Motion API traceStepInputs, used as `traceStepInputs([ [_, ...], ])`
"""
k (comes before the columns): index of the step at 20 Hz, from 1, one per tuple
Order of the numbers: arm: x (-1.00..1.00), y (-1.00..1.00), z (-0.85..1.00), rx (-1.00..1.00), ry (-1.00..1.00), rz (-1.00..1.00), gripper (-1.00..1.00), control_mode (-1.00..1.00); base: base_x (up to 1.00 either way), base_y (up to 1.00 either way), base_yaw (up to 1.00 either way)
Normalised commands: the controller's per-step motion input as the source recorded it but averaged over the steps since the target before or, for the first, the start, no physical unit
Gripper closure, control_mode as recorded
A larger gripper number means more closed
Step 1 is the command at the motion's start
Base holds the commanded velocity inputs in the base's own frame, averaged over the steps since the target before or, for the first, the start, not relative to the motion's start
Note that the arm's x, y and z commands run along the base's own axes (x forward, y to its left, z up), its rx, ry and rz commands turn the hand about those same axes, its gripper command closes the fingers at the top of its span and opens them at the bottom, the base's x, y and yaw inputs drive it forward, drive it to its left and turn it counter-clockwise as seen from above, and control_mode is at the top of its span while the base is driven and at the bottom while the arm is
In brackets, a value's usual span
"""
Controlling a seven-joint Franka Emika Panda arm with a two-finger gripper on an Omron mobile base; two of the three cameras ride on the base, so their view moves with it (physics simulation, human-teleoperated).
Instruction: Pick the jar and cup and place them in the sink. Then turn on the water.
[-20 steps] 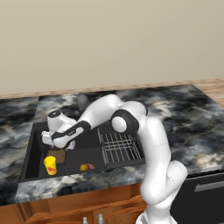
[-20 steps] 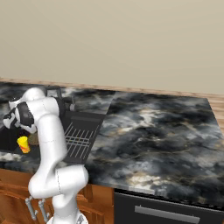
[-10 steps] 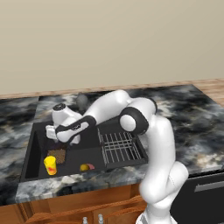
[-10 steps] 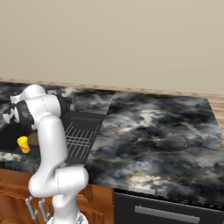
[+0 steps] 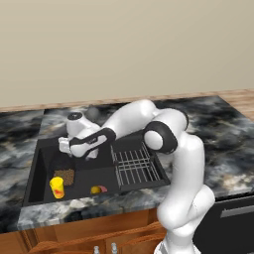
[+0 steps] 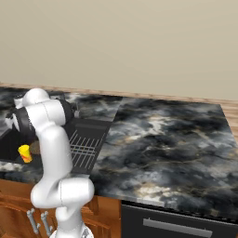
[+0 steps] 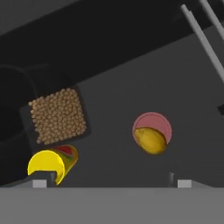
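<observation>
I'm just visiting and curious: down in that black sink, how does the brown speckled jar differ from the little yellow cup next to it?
The jar is brown and grainy with a squarish outline; the cup is plain bright yellow with a red mark and a round mouth. The jar is clearly the bigger of the two. In the left base view the jar sits farther back and the cup nearer the front wall. Both rest on the floor of the sink, close together.

Two rear base cameras and a close hand camera share the sink [image 5: 44,154].

No readable text, label, brand, number or sign appears anywhere; the small bright yellow cup [image 7: 51,164] carries only a red mark on its side, not lettering.
</observation>
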Motion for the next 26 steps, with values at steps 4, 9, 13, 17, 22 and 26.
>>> traceStepInputs([
  [4,0.0,-0.28,0.17,0.0,-0.02,0.0,-1.0,-1.0,0.0,0.0,0.0],
  [9,0.0,-0.32,0.15,0.0,-0.02,0.01,-1.0,-1.0,0.0,0.0,0.0],
  [13,0.0,-0.38,0.15,0.0,-0.04,0.02,-1.0,-1.0,0.0,0.0,0.0],
  [17,0.0,-0.41,0.17,0.0,-0.04,0.01,-1.0,-1.0,0.0,0.0,0.0],
  [22,0.0,-0.47,0.16,0.0,-0.07,0.02,-1.0,-1.0,0.0,0.0,0.0],
  [26,0.0,-0.46,0.12,0.0,-0.11,0.03,-1.0,-1.0,0.0,0.0,0.0],
])
